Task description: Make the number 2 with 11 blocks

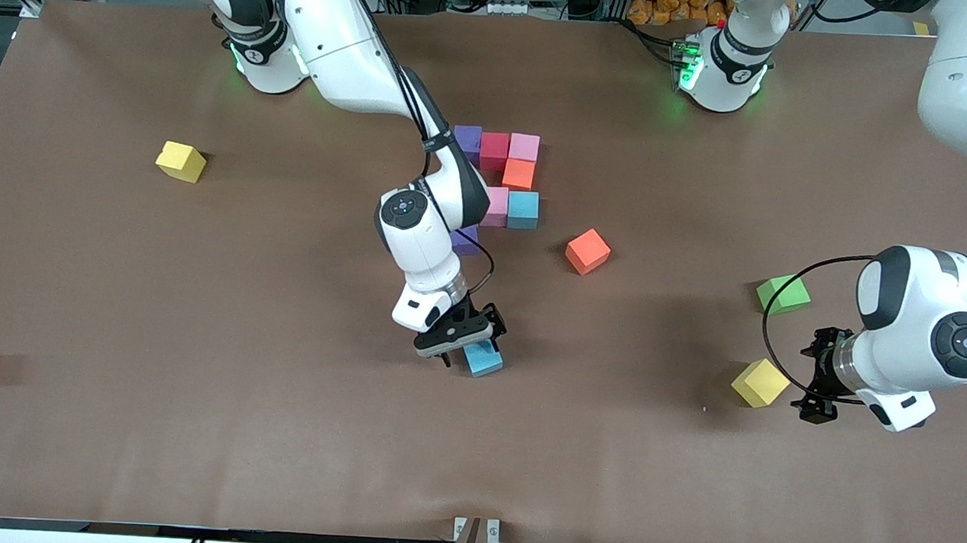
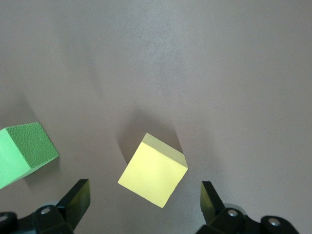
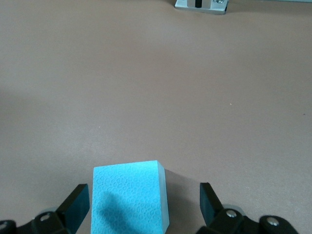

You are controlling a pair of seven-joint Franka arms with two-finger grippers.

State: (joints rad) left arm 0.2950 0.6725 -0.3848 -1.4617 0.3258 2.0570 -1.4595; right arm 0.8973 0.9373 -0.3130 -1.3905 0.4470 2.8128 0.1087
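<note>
Right tool [image 1: 467, 341] stands low over a light blue block [image 1: 483, 357] near the middle of the surface [image 1: 277, 426], fingers wide to either side of it, not gripping. Left tool [image 1: 813, 380] hangs beside a yellow block [image 1: 760, 382] toward the left arm's end, fingers wide; a green cube [image 1: 783, 293] lies near. Partly formed number 2 [image 1: 505, 182] lies farther from the front camera, with an orange block [image 1: 587, 250] beside it.

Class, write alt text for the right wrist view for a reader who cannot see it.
A light blue block sits on the brown table between the open fingers of the right gripper, untouched. A small metal bracket shows at the table's edge.
</note>
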